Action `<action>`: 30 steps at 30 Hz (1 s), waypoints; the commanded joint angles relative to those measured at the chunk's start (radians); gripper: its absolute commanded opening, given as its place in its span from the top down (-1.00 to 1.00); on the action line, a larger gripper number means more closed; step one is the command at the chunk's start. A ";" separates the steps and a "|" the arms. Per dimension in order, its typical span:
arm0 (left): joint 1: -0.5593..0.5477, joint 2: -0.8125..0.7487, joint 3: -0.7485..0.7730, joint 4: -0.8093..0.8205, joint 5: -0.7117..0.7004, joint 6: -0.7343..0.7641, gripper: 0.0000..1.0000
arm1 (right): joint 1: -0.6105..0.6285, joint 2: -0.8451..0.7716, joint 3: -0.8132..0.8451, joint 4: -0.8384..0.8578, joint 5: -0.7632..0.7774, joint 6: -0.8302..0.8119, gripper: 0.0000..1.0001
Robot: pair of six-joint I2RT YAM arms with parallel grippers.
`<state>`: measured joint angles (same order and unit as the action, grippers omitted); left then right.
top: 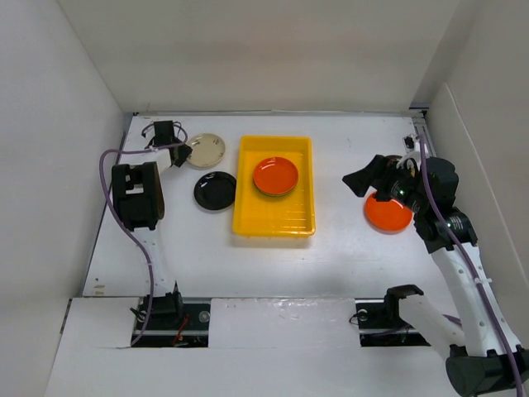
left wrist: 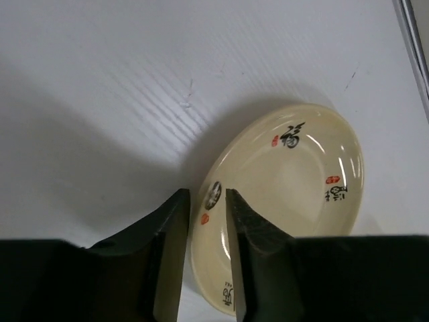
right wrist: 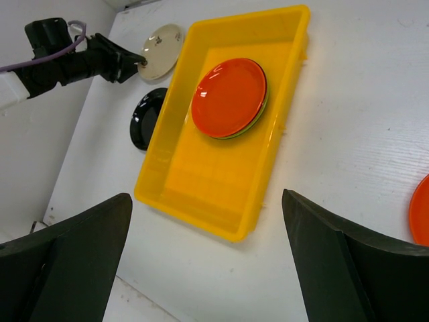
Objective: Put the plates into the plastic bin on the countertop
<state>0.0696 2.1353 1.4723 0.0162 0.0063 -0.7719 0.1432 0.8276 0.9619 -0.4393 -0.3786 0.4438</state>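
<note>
Text only on the beige plate [left wrist: 295, 194]: black brush characters [left wrist: 337, 194] spaced round the inner rim. The clearest character [left wrist: 291, 136] reads like 福. Small red seal stamps [left wrist: 275, 141] sit beside them (too small to read). The other characters aren't legible.

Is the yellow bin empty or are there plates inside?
Not empty. An orange plate lies inside the yellow bin, stacked on a green plate whose edge just peeks out underneath.
</note>
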 commanded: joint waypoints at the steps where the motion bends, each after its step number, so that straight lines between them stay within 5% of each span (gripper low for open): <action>1: 0.007 0.075 0.075 -0.105 0.035 0.008 0.52 | -0.016 -0.002 0.020 0.023 -0.014 -0.008 -0.98; 6: 0.007 0.086 0.095 -0.127 0.046 0.008 1.00 | -0.025 -0.002 0.000 0.033 -0.034 -0.008 -0.98; 10: 0.007 0.025 0.082 -0.136 0.020 -0.013 1.00 | -0.036 -0.002 -0.020 0.033 0.001 -0.008 -0.98; 19: -0.094 -0.443 -0.049 -0.059 -0.075 0.023 1.00 | -0.161 -0.088 -0.224 -0.053 0.345 0.168 -0.98; 30: -0.464 -0.529 -0.088 -0.065 -0.020 0.079 1.00 | -0.323 -0.131 -0.361 -0.154 0.529 0.306 -1.00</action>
<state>-0.3660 1.5906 1.4326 -0.0563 -0.0422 -0.7097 -0.1703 0.6960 0.6041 -0.5781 0.0769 0.6849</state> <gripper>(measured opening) 0.032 0.998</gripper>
